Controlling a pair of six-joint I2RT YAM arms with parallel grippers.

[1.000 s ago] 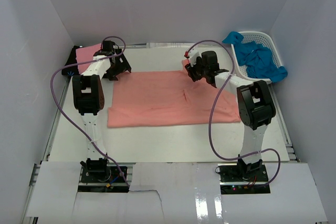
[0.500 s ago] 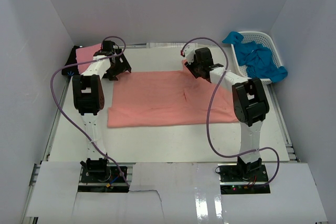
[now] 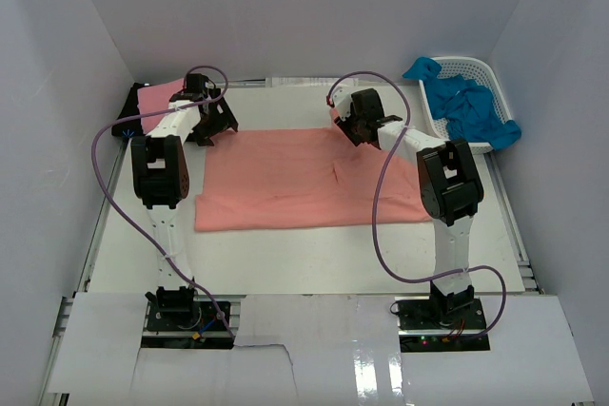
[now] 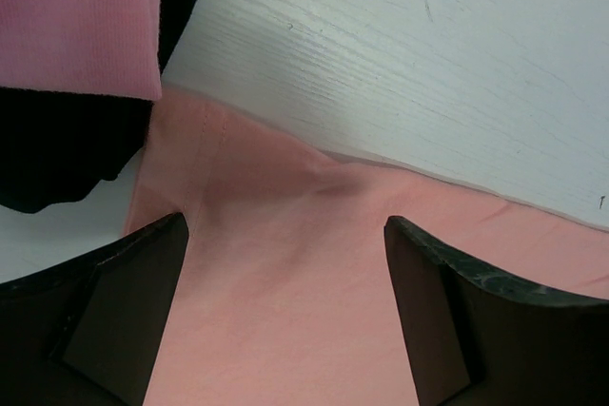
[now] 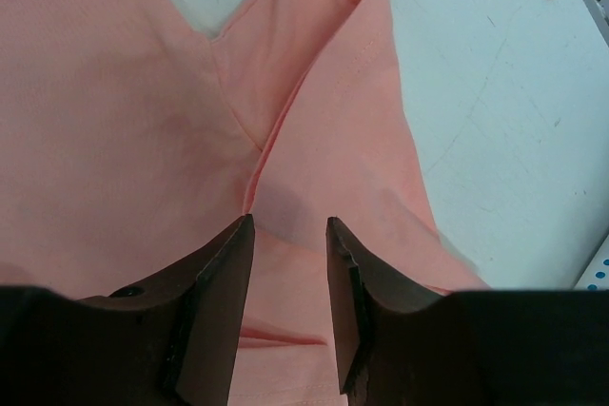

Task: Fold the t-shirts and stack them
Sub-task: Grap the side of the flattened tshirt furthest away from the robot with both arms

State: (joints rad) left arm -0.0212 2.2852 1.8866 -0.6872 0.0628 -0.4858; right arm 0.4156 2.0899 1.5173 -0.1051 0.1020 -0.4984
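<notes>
A large salmon-coral t-shirt [image 3: 304,178] lies spread flat on the table. My left gripper [image 3: 217,125] hangs over its far left corner. In the left wrist view it [image 4: 285,221] is wide open with the salmon cloth [image 4: 285,320] below the jaws. My right gripper [image 3: 350,126] is at the shirt's far edge near a sleeve. In the right wrist view it [image 5: 290,221] is open by a narrow gap just over the salmon cloth [image 5: 114,121], beside a folded-over sleeve [image 5: 314,26]. A folded lighter pink shirt [image 3: 157,97] lies on a black shirt [image 3: 127,123] at the far left. Blue shirts [image 3: 466,106] fill the basket.
A white lattice basket [image 3: 473,67] stands at the far right corner. White walls close in the table on three sides. The pink shirt [image 4: 76,16] and black shirt [image 4: 57,149] lie right beside the left gripper. Bare white table [image 3: 314,259] runs along the near side.
My right gripper has come down a little and turned over the salmon shirt, with the arm's elbow swinging left. The left arm has not moved.
</notes>
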